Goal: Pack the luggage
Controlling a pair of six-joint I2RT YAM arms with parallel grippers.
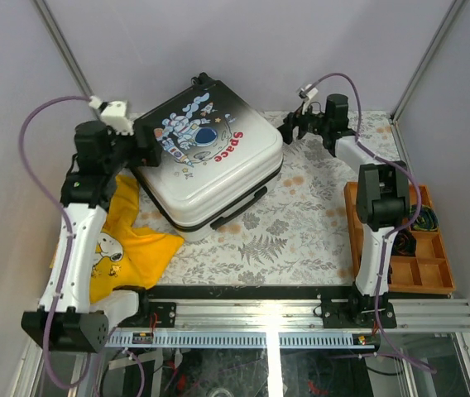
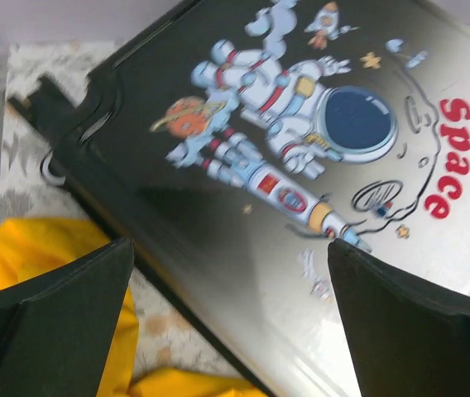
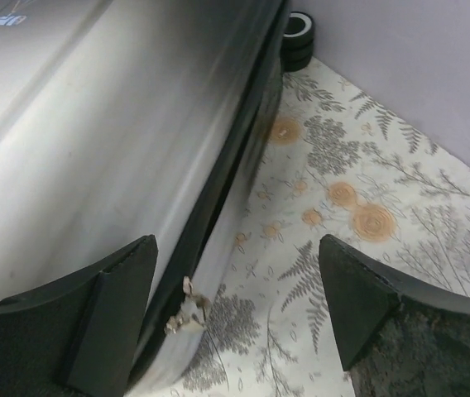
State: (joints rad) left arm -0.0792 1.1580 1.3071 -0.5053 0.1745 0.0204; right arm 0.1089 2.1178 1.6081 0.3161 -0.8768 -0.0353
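Observation:
The luggage (image 1: 210,157) lies closed and flat on the floral cloth, astronaut and red "Space" print up. It fills the left wrist view (image 2: 318,149) and shows its white side and black zipper seam in the right wrist view (image 3: 94,149). My left gripper (image 1: 154,147) is open and empty over the suitcase's left edge. My right gripper (image 1: 294,126) is open and empty at the suitcase's far right corner, with a ragged, torn patch of the suitcase showing between its fingers. A yellow Snoopy shirt (image 1: 123,240) lies on the table left of the suitcase and shows in the left wrist view (image 2: 45,248).
An orange compartment tray (image 1: 413,248) with small dark items stands at the right edge. A suitcase wheel (image 3: 299,37) sits near the back wall. The floral cloth (image 1: 301,231) covers the table in front of the suitcase.

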